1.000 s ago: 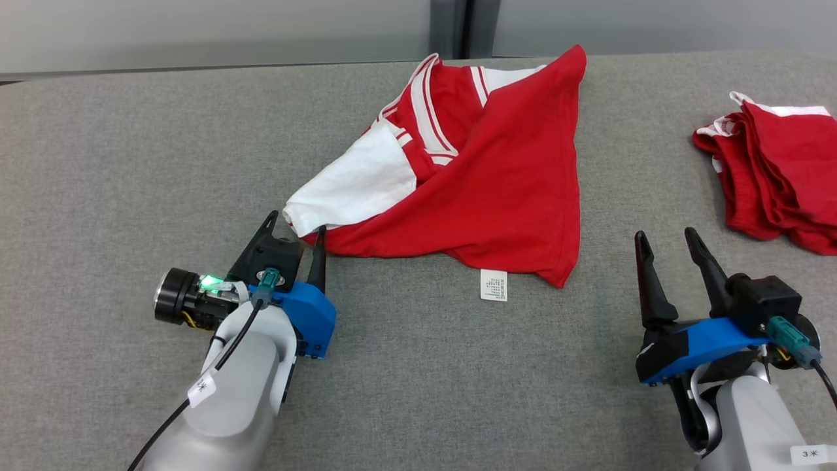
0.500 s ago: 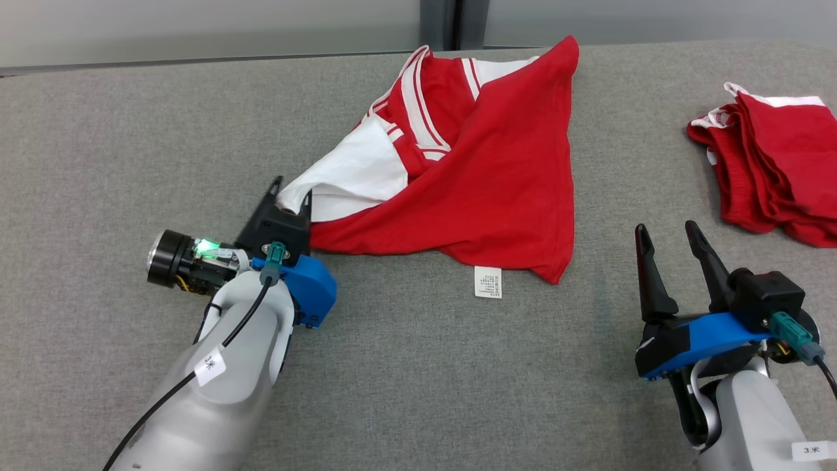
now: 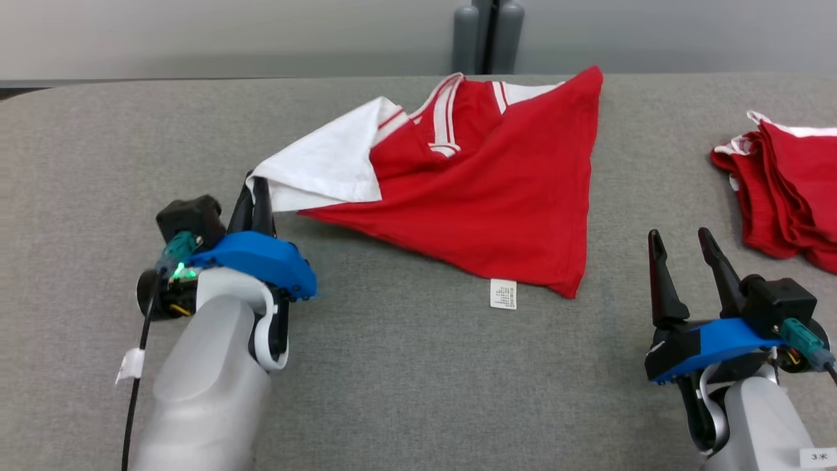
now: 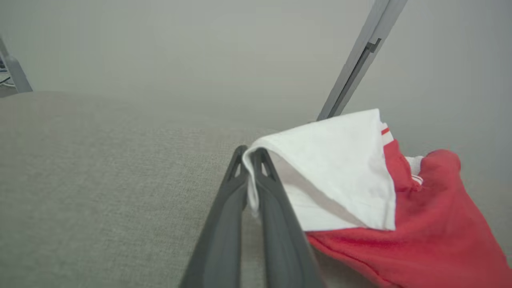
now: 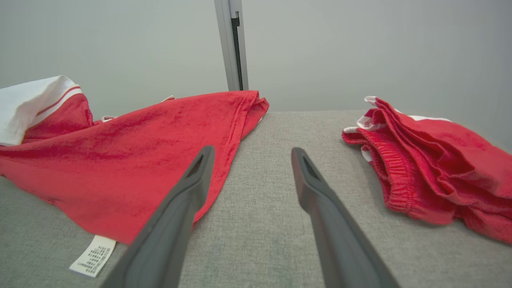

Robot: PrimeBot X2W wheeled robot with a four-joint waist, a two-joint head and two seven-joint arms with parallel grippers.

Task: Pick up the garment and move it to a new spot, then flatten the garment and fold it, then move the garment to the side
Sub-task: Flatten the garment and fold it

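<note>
Left end effector [image 3: 256,188] clenched on garment [image 3: 497,190] edge, wide table [image 3: 405,373] beyond; right end effector [image 3: 680,234] released.

Garment [image 3: 497,196] red, sleeve [image 3: 327,163] white, collar [image 3: 446,111] white-striped; table [image 3: 405,379] grey; pile [image 3: 791,183] red.

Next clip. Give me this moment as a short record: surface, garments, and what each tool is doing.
surface: grey fabric table
garment: red and white shirt, crumpled, mid-table; care label at its near hem
left tool: shut on the white sleeve, its corner lifted
right tool: open, empty, apart from the shirt
other: red garment pile at the table's right
</note>
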